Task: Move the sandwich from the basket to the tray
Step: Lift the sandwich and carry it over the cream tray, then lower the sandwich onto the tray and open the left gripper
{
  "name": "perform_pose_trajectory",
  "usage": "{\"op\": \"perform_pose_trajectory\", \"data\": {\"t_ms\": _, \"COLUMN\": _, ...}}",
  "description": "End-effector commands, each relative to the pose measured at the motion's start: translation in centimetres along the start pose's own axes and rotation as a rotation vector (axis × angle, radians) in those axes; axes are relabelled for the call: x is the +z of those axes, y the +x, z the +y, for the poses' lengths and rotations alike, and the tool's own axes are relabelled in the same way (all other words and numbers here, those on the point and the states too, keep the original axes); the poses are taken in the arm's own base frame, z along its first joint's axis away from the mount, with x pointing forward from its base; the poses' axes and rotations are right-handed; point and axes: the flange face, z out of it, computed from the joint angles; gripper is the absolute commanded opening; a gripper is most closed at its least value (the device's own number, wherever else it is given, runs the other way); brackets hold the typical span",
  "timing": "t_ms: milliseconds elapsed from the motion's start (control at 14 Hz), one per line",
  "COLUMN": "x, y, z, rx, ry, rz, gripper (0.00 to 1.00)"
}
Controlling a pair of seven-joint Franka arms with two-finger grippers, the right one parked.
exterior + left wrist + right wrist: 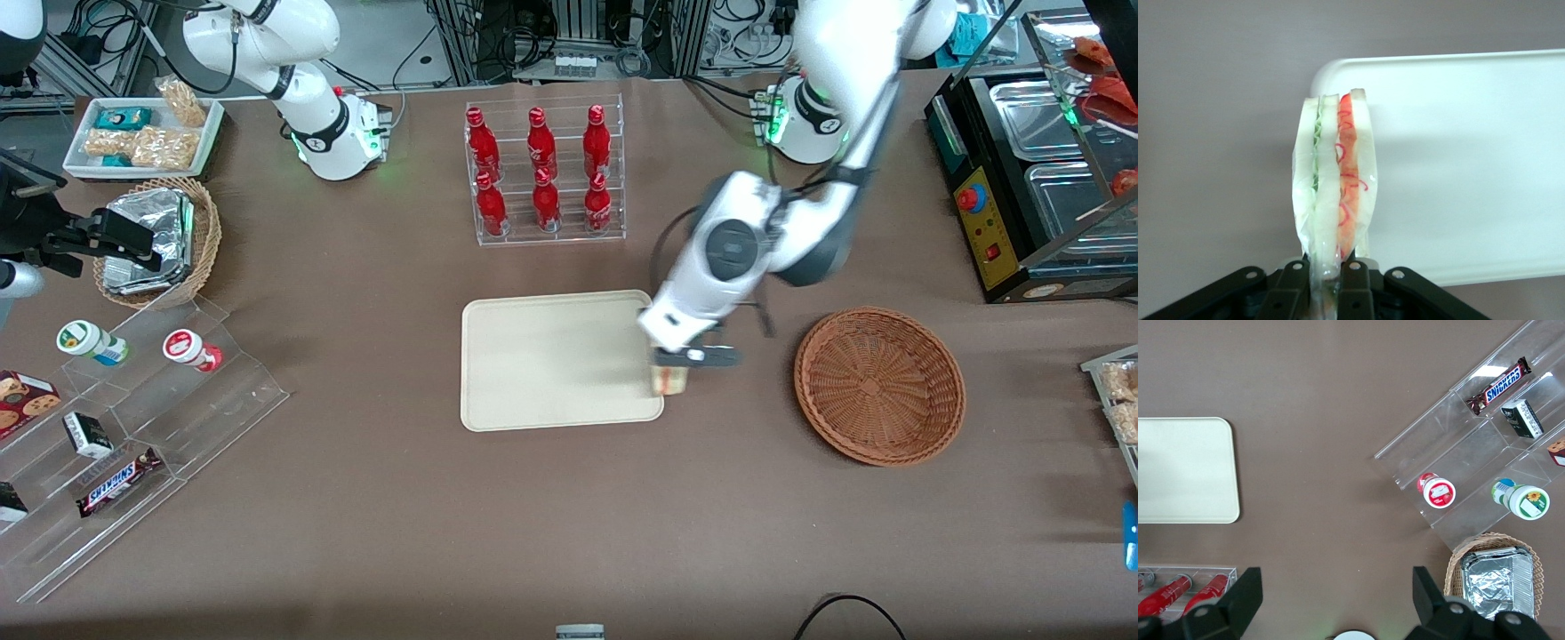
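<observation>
The end effector [680, 359] was clamped on the sandwich [669, 380], hanging above the tray [551, 360] rim nearest the basket [878, 385]. Released there, it might have tipped onto the table [569, 533].

- Gripper [686, 359] — clamped on the sandwich [1335, 180], over the tray [551, 360] edge nearest the basket [878, 385].
- Tray surface: bare, open from above.
- Bottle rack [544, 171]: stands farther from the front camera than the tray, with a strip of table between them.
- Table between tray and basket: unobstructed.
</observation>
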Motion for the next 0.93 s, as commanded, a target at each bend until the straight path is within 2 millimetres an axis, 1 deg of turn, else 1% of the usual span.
{"op": "perform_pose_trajectory", "data": {"t_ms": 0, "x": 2.6, "y": -1.1, "z": 6.6, "rx": -0.065, "ry": -0.035, "rz": 0.044, "gripper": 0.02}}
{"op": "perform_pose_trajectory", "data": {"t_ms": 71, "x": 3.1, "y": -1.2, "z": 8.5, "rx": -0.078, "ry": -0.043, "rz": 0.05, "gripper": 0.02}}
{"op": "perform_pose_trajectory", "data": {"t_ms": 143, "x": 3.4, "y": -1.6, "z": 9.9, "rx": -0.081, "ry": -0.048, "rz": 0.056, "gripper": 0.02}}
{"op": "perform_pose_trajectory", "data": {"t_ms": 286, "x": 4.4, "y": -2.5, "z": 12.3, "rx": -0.085, "ry": -0.054, "rz": 0.058, "gripper": 0.02}}
{"op": "perform_pose_trajectory", "data": {"t_ms": 500, "x": 5.7, "y": -3.4, "z": 13.3, "rx": -0.074, "ry": -0.052, "rz": 0.056, "gripper": 0.03}}
{"op": "perform_pose_trajectory", "data": {"t_ms": 571, "x": 6.3, "y": -3.3, "z": 13.2, "rx": -0.075, "ry": -0.052, "rz": 0.058, "gripper": 0.06}}
{"op": "perform_pose_trajectory", "data": {"t_ms": 643, "x": 7.1, "y": -3.5, "z": 13.2, "rx": -0.073, "ry": -0.044, "rz": 0.051, "gripper": 0.15}}
{"op": "perform_pose_trajectory", "data": {"t_ms": 714, "x": 7.1, "y": -3.6, "z": 13.3, "rx": -0.071, "ry": -0.044, "rz": 0.05, "gripper": 0.59}}
{"op": "perform_pose_trajectory", "data": {"t_ms": 786, "x": 6.7, "y": -3.5, "z": 13.3, "rx": -0.072, "ry": -0.049, "rz": 0.054, "gripper": 1.0}}
{"op": "perform_pose_trajectory", "data": {"t_ms": 857, "x": 6.1, "y": -3.2, "z": 13.3, "rx": -0.075, "ry": -0.053, "rz": 0.057, "gripper": 1.0}}
